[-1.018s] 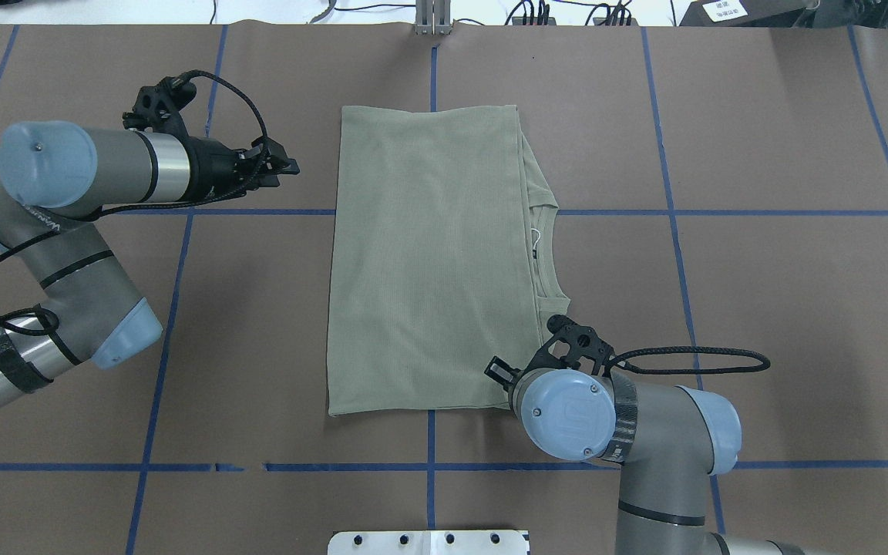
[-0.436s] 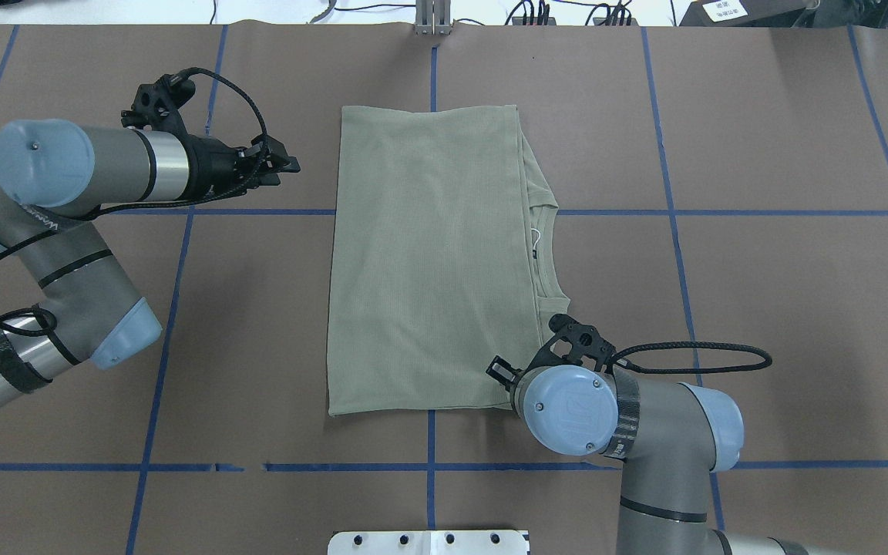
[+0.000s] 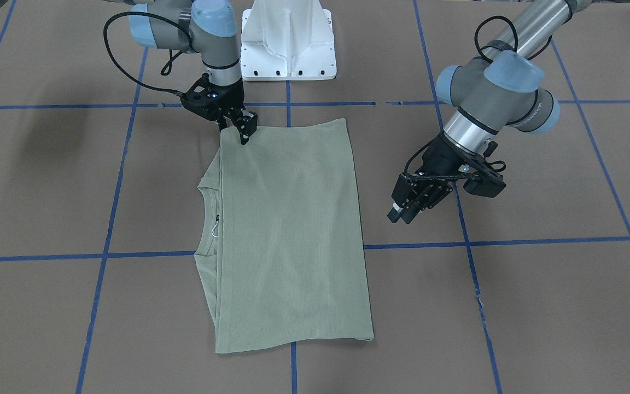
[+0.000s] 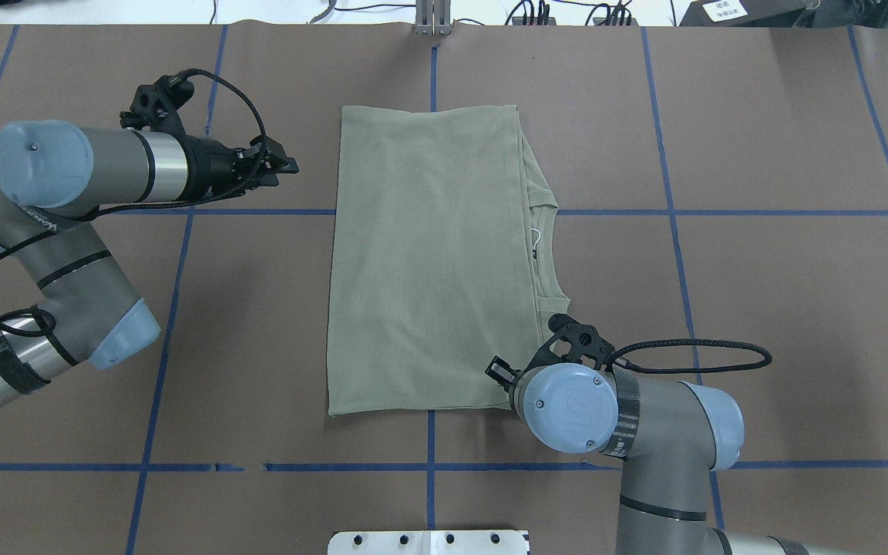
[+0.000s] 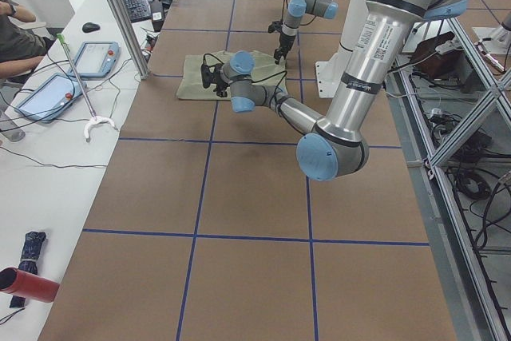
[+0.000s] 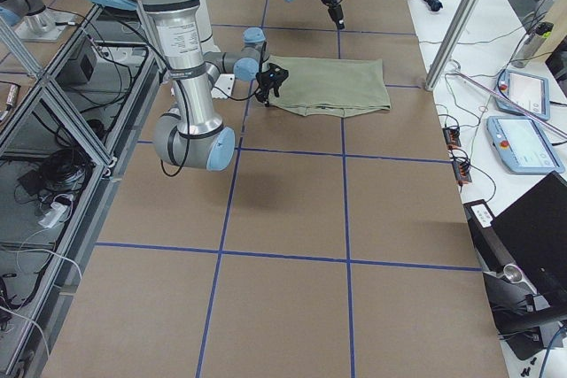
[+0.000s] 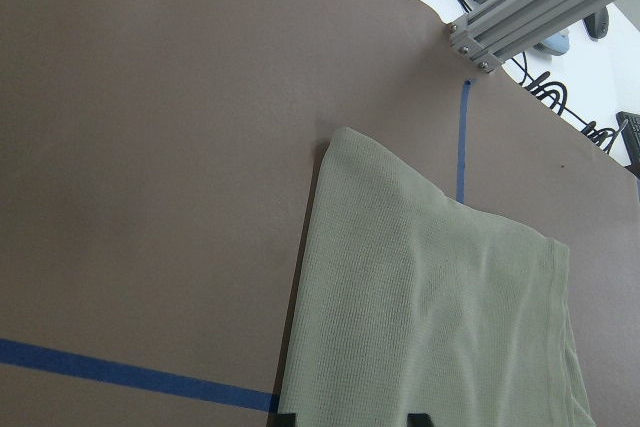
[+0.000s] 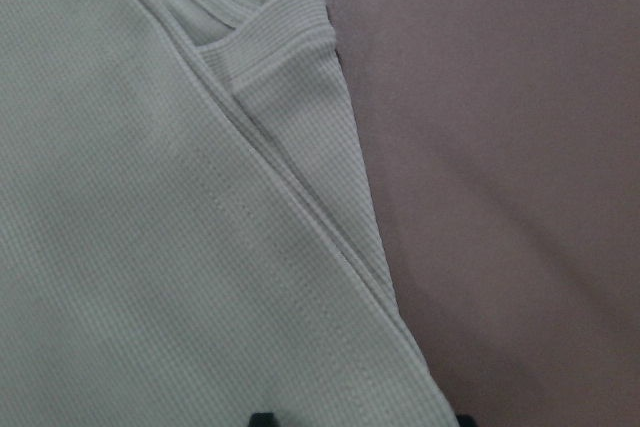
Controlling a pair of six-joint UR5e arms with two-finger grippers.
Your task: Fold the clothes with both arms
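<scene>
The sage-green shirt (image 4: 428,262) lies folded into a flat rectangle at the table's middle, its collar and white string loop (image 4: 536,239) showing along its right edge. It also shows in the front view (image 3: 287,235). My left gripper (image 4: 290,164) is open and empty, hovering over bare table left of the shirt's far left corner; its wrist view shows that corner (image 7: 430,327). My right gripper (image 3: 245,134) is open, low over the shirt's near right corner, with the fabric (image 8: 150,247) lying flat under its tips. In the overhead view its fingers are hidden beneath the wrist.
The white pedestal base (image 3: 287,44) stands at the table's near edge. An aluminium post (image 4: 432,19) stands at the far edge. Blue tape lines (image 4: 182,212) grid the brown table. A side table with tablets (image 5: 96,45) lies beyond the far edge.
Almost nothing: my right wrist has turned slightly over the shirt's corner and my left arm has barely shifted. The shirt has not moved.
</scene>
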